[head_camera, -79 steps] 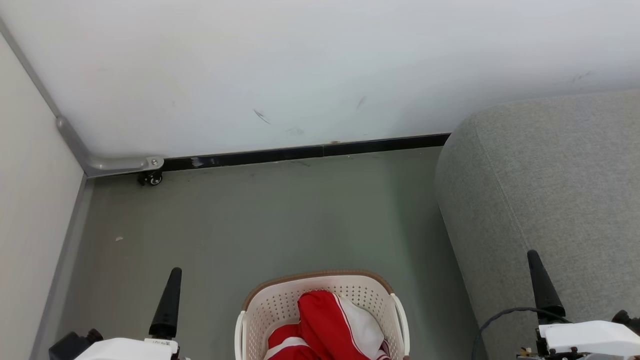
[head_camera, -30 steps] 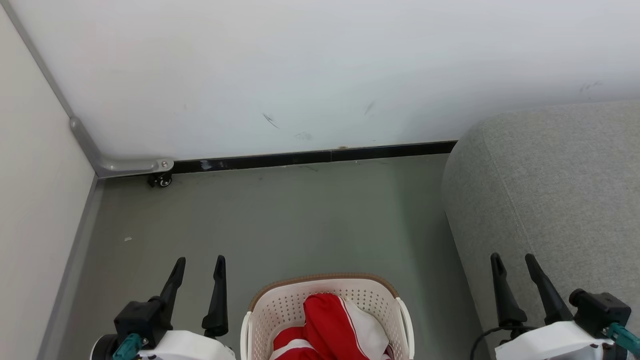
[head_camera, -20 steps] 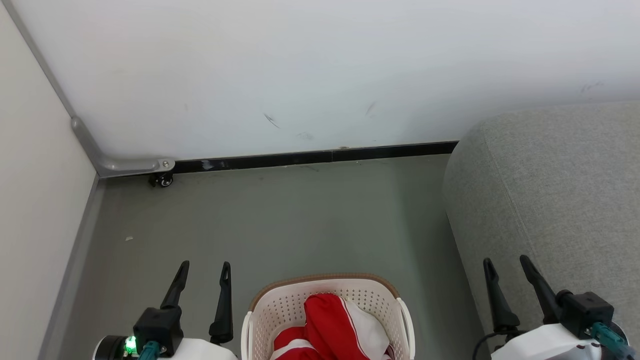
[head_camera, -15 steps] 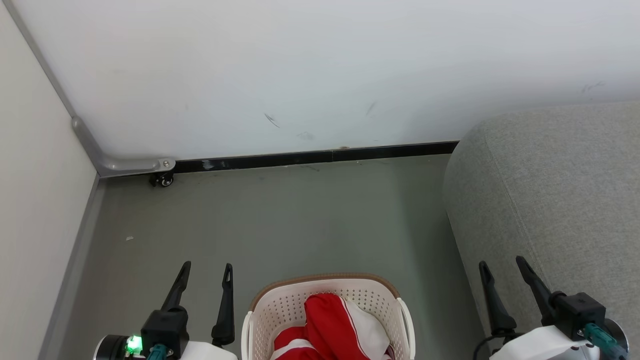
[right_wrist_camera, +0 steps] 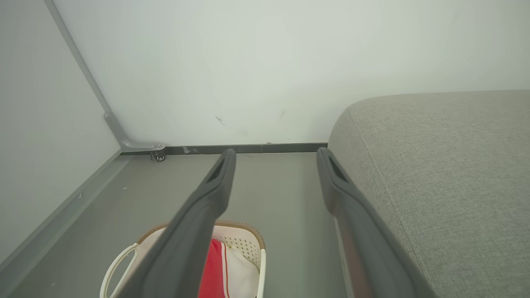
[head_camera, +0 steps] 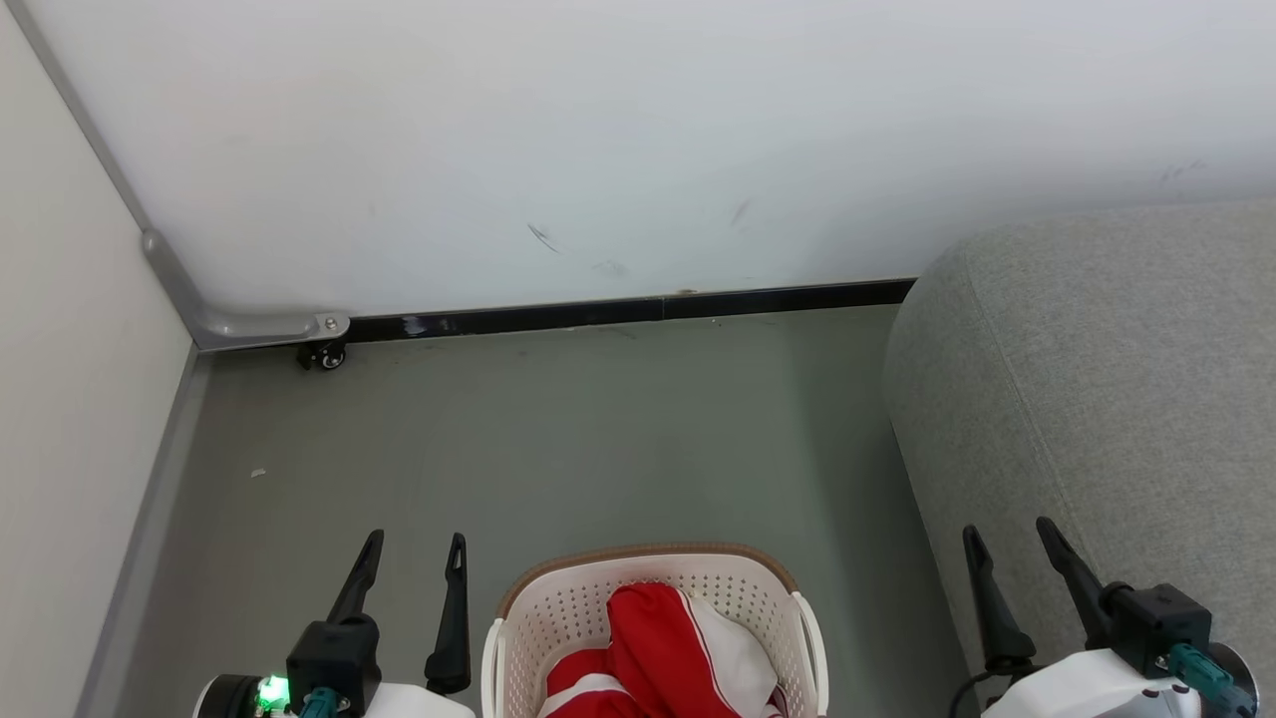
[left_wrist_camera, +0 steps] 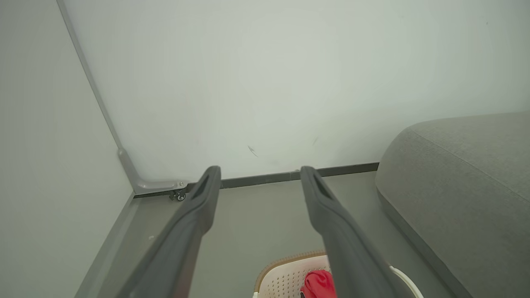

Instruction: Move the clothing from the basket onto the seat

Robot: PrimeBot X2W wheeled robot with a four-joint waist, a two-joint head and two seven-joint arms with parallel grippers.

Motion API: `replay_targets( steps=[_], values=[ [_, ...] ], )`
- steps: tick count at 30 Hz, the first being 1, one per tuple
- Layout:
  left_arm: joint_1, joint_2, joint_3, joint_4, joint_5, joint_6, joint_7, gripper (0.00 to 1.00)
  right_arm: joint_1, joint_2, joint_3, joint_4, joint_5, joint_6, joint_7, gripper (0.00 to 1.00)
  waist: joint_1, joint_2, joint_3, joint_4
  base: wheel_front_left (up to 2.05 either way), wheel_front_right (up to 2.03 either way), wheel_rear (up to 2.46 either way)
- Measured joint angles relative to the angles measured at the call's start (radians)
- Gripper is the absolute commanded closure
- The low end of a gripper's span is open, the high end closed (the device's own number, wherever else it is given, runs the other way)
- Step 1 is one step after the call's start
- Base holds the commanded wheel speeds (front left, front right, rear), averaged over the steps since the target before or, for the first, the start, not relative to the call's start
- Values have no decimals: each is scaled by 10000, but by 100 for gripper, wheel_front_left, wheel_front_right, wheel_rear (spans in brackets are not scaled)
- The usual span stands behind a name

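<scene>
**Left gripper and right gripper open and empty; clothing in basket**

The clothing lies heaped inside the basket, red folds with a white panel and a white stripe, at the bottom middle of the head view. The basket stands on the grey floor, with the seat near it on the right and a strip of floor between them. The left gripper hovers just left of the basket, above the floor, its jaws spread wide with nothing between them. The right gripper hovers over the seat's near edge, its jaws equally wide and holding nothing. Both point towards the white wall, where a dark skirting runs along the bottom. A small caster sits in the far left corner
</scene>
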Motion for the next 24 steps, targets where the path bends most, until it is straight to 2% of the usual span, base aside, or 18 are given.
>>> replay_targets(
  steps=[24],
  values=[
    [-85, -36, 128, 476, 6, 21, 0, 0, -14, 10, 0, -56, 211, 0, 77, 0, -2, 0, 261, 14, 0, 0, 0]
  ],
)
